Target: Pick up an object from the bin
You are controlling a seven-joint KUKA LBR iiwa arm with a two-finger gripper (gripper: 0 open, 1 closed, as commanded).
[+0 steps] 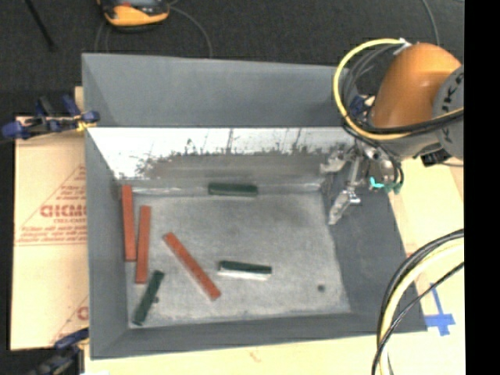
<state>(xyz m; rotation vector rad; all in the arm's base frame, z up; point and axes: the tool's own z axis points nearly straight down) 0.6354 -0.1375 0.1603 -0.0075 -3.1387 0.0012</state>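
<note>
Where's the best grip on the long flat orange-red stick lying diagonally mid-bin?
Probably mid-length on the long flat orange-red stick, from straight above, closing across its narrow width. It lies flat, with bare bin floor along both long sides there; its lower end nears the green-and-white stick.

Dark, perhaps carpeted floor lies behind, an orange handheld device on it.
</note>
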